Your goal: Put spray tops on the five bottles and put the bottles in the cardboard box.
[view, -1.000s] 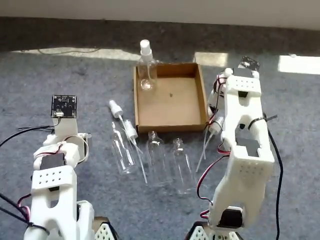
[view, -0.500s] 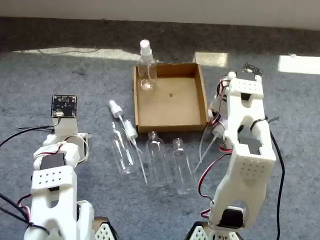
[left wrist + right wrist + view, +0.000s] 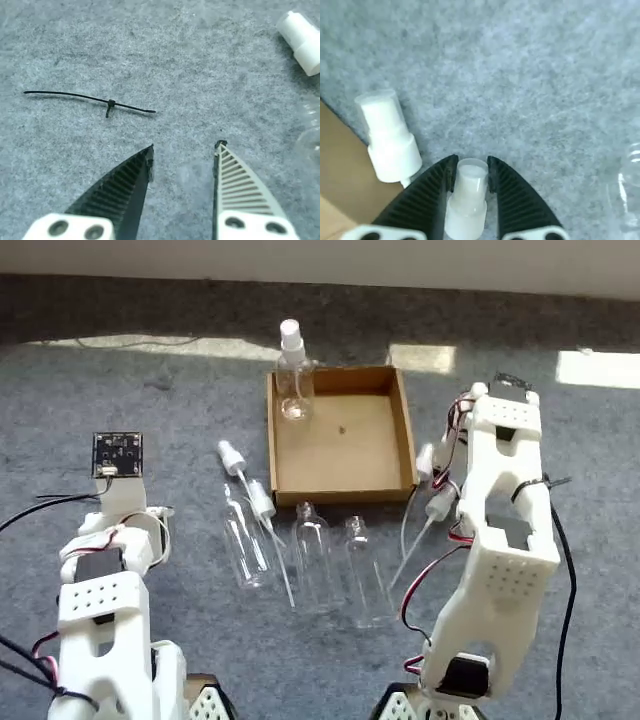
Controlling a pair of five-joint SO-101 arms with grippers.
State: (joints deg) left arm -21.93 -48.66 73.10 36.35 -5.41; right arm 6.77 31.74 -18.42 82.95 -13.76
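Spray top point(image 3: 468, 187) | pinched at its head in right gripper point(image 3: 470, 161), centre-right of high view, just beside cardboard box point(image 3: 340, 497); probably held for fitting | uncapped bottles point(image 3: 312, 552) lie lower centre, awaiting tops | left gripper point(image 3: 184, 147) spread open above carpet point(image 3: 100, 50), holding nothing

No readable text, nos. or signs on the cardboard box point(image 3: 360, 460), on any bottle point(image 3: 313, 555) or on any spray top point(image 3: 232, 455); the dark circuit board point(image 3: 117, 454) atop the left arm may carry tiny marks, too small to make out.
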